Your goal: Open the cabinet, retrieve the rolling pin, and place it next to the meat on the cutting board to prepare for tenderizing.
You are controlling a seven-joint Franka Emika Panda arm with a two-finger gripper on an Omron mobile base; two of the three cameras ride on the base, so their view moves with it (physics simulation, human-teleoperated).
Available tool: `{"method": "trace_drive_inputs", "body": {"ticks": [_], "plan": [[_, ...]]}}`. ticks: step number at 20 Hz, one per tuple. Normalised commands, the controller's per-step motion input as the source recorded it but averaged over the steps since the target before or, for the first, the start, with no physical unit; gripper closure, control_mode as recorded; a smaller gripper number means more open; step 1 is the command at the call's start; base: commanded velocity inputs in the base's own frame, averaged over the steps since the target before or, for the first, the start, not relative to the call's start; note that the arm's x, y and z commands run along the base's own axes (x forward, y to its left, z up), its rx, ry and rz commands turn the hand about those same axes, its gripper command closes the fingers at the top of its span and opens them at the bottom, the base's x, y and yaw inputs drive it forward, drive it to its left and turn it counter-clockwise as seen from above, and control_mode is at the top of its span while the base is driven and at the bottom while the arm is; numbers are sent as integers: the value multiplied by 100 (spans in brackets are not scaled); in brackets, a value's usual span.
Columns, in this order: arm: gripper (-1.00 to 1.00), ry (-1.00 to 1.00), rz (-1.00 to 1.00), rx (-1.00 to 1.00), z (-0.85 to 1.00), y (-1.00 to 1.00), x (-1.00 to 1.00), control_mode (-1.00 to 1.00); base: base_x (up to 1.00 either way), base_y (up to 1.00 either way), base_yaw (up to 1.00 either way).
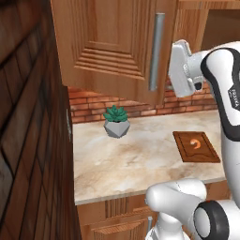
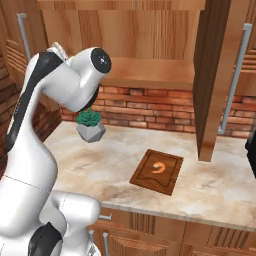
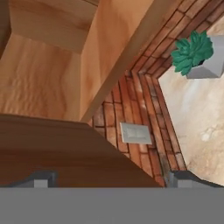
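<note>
Glossy white arm [image 2: 30, 165], dark joints

You have a green spiky succulent in a faceted grey pot [image 1: 116, 123] standing upright on the pale marbled beige countertop [image 1: 122, 164], near its back edge, below the red brick backsplash [image 1: 93, 105]. A pale rectangular wall plate [image 3: 135, 133] sits on the brick.
</note>
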Motion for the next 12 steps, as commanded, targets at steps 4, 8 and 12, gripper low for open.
{"method": "trace_drive_inputs", "body": {"ticks": [4, 8, 12], "plan": [[-100, 1, 3, 0, 0, 100, -55, -100, 0, 0, 0], [-100, 2, 4, 0, 0, 98, -55, -100, 0, 0, 0], [-100, 1, 4, 0, 0, 92, -56, -100, 0, 0, 0]]}}
